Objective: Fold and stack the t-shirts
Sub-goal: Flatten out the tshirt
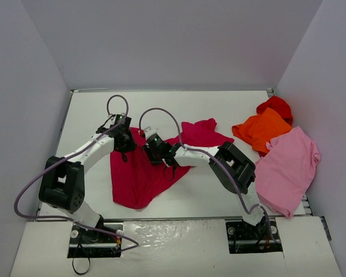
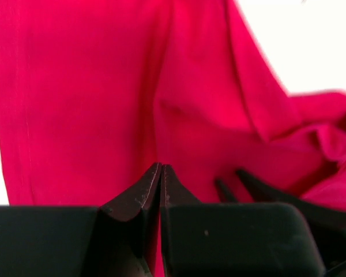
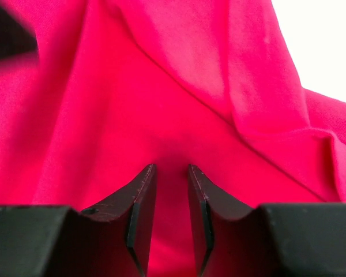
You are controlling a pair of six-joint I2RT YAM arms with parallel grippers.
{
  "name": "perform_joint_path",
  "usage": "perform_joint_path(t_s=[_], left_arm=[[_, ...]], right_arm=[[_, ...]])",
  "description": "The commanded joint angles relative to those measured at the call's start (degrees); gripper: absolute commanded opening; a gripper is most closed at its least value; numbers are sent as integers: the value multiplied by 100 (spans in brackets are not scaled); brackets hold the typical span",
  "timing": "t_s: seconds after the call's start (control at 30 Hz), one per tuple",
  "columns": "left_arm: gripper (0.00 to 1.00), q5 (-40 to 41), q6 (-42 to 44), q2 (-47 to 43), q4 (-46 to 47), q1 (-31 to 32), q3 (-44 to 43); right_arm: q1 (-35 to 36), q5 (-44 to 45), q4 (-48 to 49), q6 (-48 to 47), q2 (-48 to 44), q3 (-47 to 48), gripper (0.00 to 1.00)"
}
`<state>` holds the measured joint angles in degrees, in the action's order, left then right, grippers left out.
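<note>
Tension first: with left gripper point(image 2: 161, 168) pinched shut on crimson t-shirt point(image 1: 139, 180), tighten narrowly parted right gripper point(image 3: 172, 169) (hold unclear), then spread evenly.

Crimson t-shirt point(image 1: 139, 179): soft matt cloth, smooth knit, stitched hem.
Light pink t-shirt point(image 1: 288, 167), orange t-shirt point(image 1: 264, 130), bright red t-shirt point(image 1: 277, 105): same matt cloth.
Right gripper point(image 3: 172, 170) fingers point(image 3: 139, 199): matt black plastic, scuffed edges.
Arm shells point(image 1: 95, 147): glossy white plastic.
Table point(image 1: 230, 107): smooth white, slight sheen.
</note>
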<state>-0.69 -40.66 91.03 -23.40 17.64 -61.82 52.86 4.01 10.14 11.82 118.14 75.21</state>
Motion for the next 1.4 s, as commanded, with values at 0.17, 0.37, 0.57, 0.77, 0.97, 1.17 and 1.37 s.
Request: perform_joint_path(t_s=[0.17,0.37,0.57,0.77,0.97,1.17,1.37], left_arm=[[0,-133,-307,308,-379,29,-107],[0,-118,-329,1079,-460,29,-477],[0,16,-232,2143,-723,29,-1242],[0,374,16,3047,-1374,-5,-2590],[0,842,177,3461,-1809,-169,-3675],[0,1130,172,3134,-1757,-400,-3505],[0,1698,-58,2406,-1144,-399,-2688]], right_arm=[[-24,-58,-60,-79,52,365,24],[-138,-49,-150,-38,256,453,3],[-328,-17,-252,-31,579,675,0],[-605,-142,-323,-76,1153,1397,0],[-1041,-273,-421,-185,1871,2240,0],[-1330,-156,-451,-302,2012,2393,0],[-1355,-197,-393,-356,1804,2261,0]])
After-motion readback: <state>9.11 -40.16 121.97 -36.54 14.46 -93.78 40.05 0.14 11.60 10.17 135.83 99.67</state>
